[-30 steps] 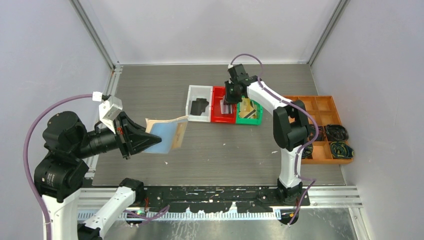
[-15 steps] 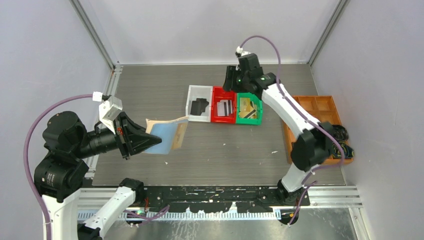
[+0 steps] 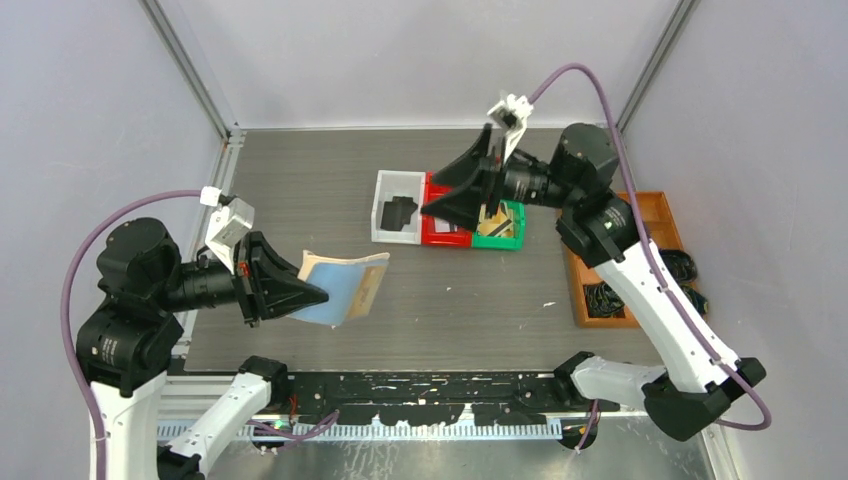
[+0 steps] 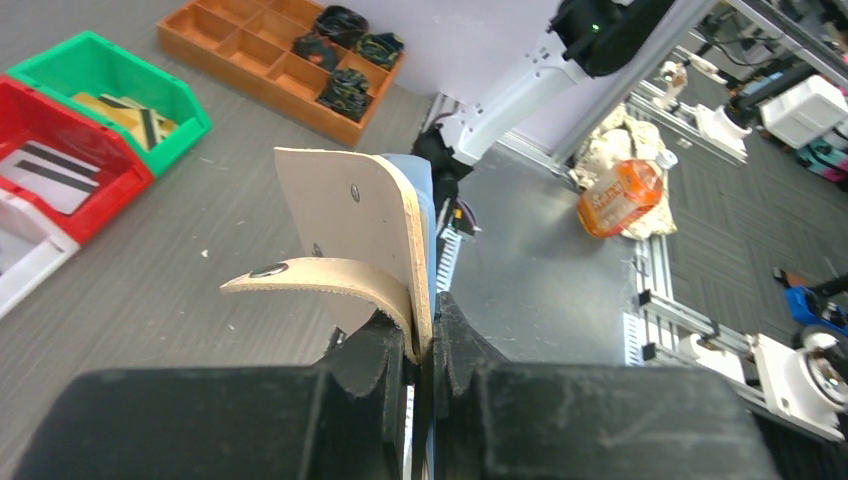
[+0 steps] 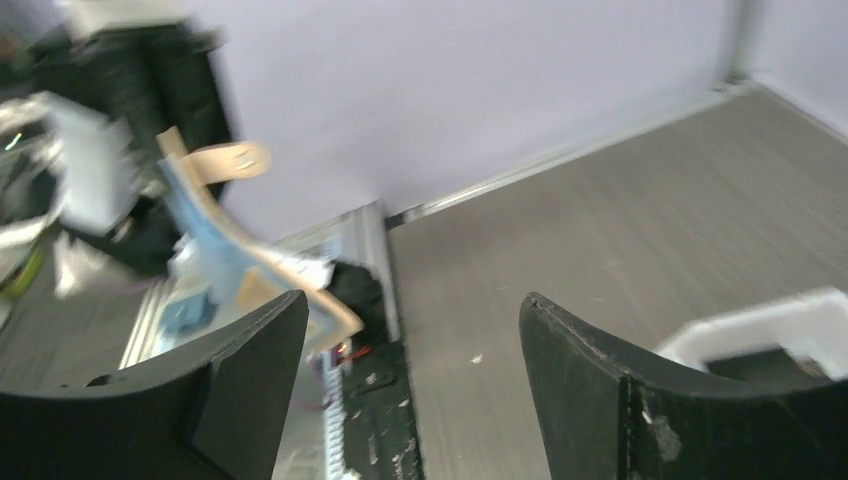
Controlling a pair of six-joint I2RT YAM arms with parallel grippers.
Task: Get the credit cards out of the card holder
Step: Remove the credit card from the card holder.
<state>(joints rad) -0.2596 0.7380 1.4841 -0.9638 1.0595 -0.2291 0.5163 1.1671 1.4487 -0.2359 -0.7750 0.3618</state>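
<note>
Top external | left gripper (image 3: 318, 296) pinches the card holder (image 3: 348, 284) tight, up off the table | right gripper (image 3: 432, 197) wide open, empty, above the bins (image 3: 443, 240) | holder well to its left, sticking out toward it | credit cards (image 3: 398, 212) in bins

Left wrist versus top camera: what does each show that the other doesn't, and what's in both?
Left wrist only: the open snap tab of the card holder, and most of the striped card lying in the red bin. Top only: the open right hand over that bin, hiding part of its card, and the black card in the white bin. Both: the left hand clamped on the card holder, the green bin, the orange tray.
</note>
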